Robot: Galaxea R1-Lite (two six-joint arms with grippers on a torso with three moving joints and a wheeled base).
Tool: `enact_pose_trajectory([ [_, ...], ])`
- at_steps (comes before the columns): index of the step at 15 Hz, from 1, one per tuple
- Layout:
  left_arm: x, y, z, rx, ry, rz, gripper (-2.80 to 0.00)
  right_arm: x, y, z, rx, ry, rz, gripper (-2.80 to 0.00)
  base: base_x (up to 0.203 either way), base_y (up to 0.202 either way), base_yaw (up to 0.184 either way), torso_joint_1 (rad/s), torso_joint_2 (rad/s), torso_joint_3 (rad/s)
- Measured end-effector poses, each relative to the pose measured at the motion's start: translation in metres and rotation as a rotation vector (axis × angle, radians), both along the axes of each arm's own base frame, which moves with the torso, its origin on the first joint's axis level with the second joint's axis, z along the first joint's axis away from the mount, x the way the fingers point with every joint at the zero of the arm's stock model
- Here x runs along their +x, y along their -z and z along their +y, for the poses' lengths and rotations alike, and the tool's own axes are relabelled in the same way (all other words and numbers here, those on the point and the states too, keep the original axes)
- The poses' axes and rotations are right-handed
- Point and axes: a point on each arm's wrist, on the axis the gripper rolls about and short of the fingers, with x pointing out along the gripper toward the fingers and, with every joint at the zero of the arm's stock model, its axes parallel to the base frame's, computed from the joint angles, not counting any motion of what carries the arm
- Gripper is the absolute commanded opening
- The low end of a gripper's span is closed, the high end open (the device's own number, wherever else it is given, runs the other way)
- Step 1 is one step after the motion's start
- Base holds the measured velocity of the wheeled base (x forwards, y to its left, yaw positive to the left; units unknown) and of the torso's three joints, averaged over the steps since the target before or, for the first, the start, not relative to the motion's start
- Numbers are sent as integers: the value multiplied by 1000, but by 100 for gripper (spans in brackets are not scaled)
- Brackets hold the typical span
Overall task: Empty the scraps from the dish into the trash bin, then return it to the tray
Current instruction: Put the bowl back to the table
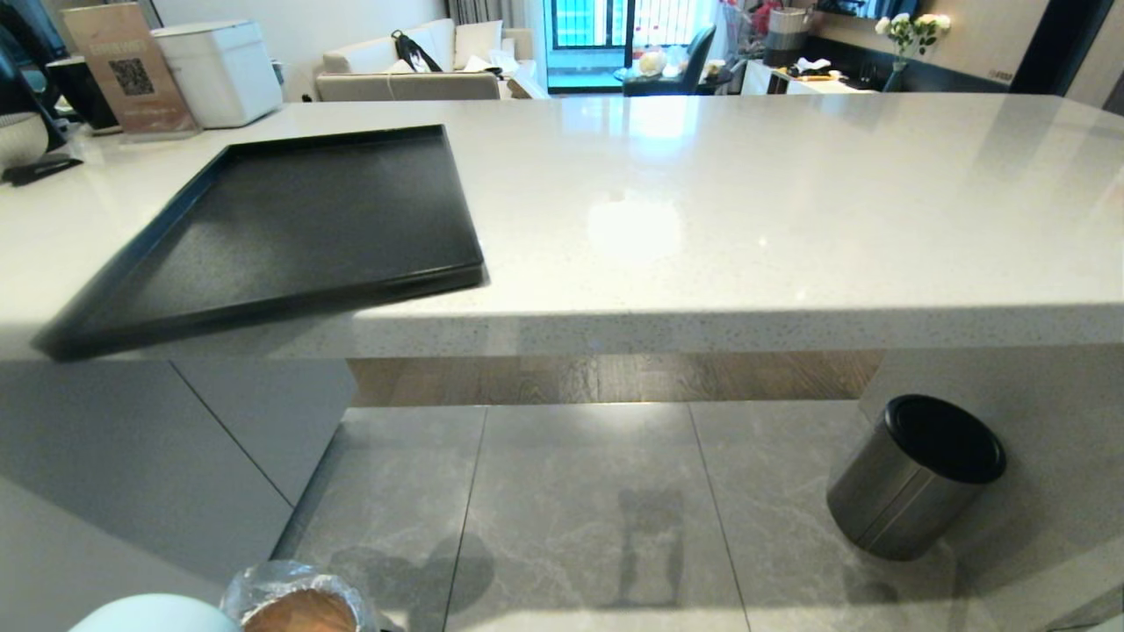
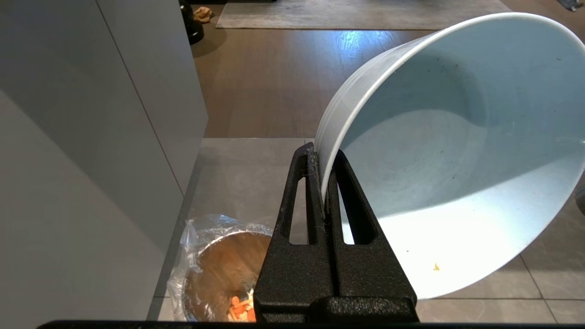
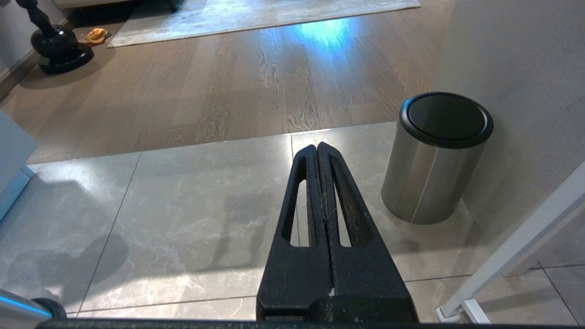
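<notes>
My left gripper (image 2: 323, 155) is shut on the rim of the pale blue dish (image 2: 457, 151), one finger inside and one outside. The dish is tipped on its side, with only a tiny yellow crumb (image 2: 436, 267) left in it. Below on the floor stands the trash bin (image 2: 219, 269) with a clear bag over its rim, and orange and pale scraps (image 2: 240, 308) lie in its bottom. In the head view the dish (image 1: 154, 614) and trash bin (image 1: 299, 606) show at the bottom left edge. The black tray (image 1: 290, 228) lies bare on the white counter. My right gripper (image 3: 317, 148) is shut and holds nothing, above the floor tiles.
A brushed-steel cylinder with a black top (image 1: 918, 474) stands on the floor by the counter's right support. Grey cabinet panels (image 2: 91, 137) rise right beside the trash bin. A white appliance (image 1: 219, 70) and a sign (image 1: 127, 70) sit on the counter's far left.
</notes>
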Motion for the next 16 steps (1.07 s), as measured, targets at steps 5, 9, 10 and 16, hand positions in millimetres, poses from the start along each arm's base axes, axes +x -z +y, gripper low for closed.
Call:
enact_pose_trajectory([
  [5, 0, 0, 0, 0, 0, 0, -280, 0, 0, 0, 0, 0, 0, -280, 0, 0, 0, 0, 0, 0],
  [9, 0, 0, 0, 0, 0, 0, -280, 0, 0, 0, 0, 0, 0, -280, 0, 0, 0, 0, 0, 0],
  [10, 0, 0, 0, 0, 0, 0, -280, 0, 0, 0, 0, 0, 0, -280, 0, 0, 0, 0, 0, 0],
  [16, 0, 0, 0, 0, 0, 0, -280, 0, 0, 0, 0, 0, -1, -280, 0, 0, 0, 0, 0, 0],
])
